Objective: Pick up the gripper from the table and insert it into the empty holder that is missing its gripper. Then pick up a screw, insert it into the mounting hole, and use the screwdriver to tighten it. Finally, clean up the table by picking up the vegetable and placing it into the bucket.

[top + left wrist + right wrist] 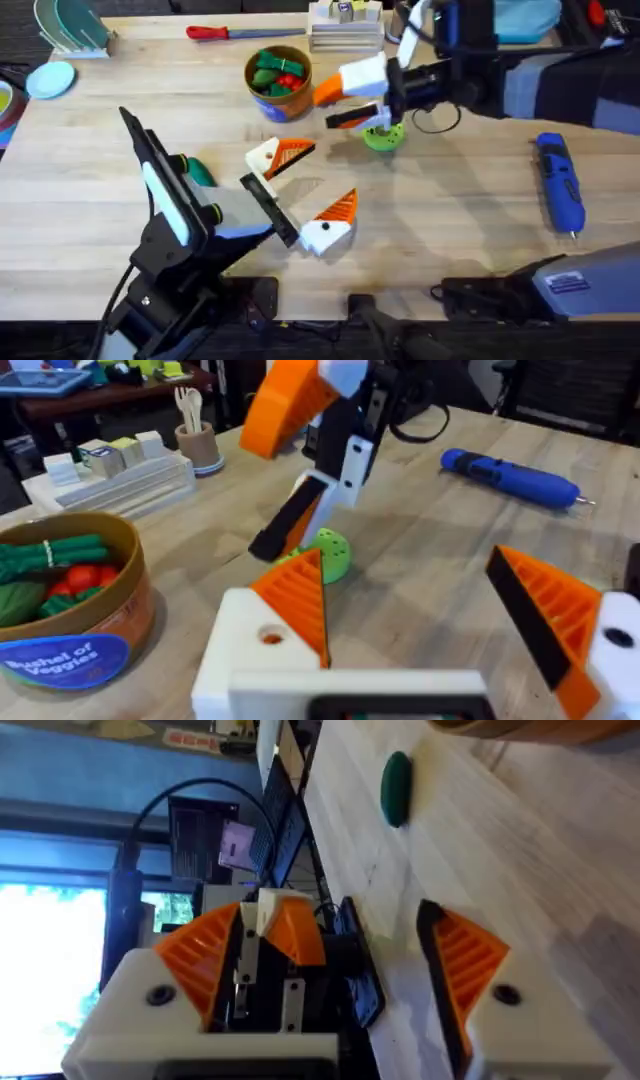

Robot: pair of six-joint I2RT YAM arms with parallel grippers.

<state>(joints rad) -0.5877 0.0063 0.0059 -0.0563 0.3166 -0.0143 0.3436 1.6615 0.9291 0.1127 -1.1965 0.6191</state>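
My left gripper [318,180] [430,620] stands open over the table's middle. An orange wedge tip [300,600] sits in the white holder [235,660] of one finger, whose round hole shows orange inside. My right gripper [330,107] [330,920] hangs open just above a small green dotted disc [383,135] [330,555], nothing visible between its fingers. The blue screwdriver [560,185] [510,475] lies at the right. The dark-green vegetable [200,172] [397,788] lies beside the left arm. The orange-brown bucket [280,102] [110,610] holds green and red toy vegetables.
A red-handled screwdriver [225,32] lies at the far edge, with a white rack [345,35] beside it. A blue dish [50,78] and a clear stand [72,28] sit at the far left. Bare wood lies between the right gripper and the blue screwdriver.
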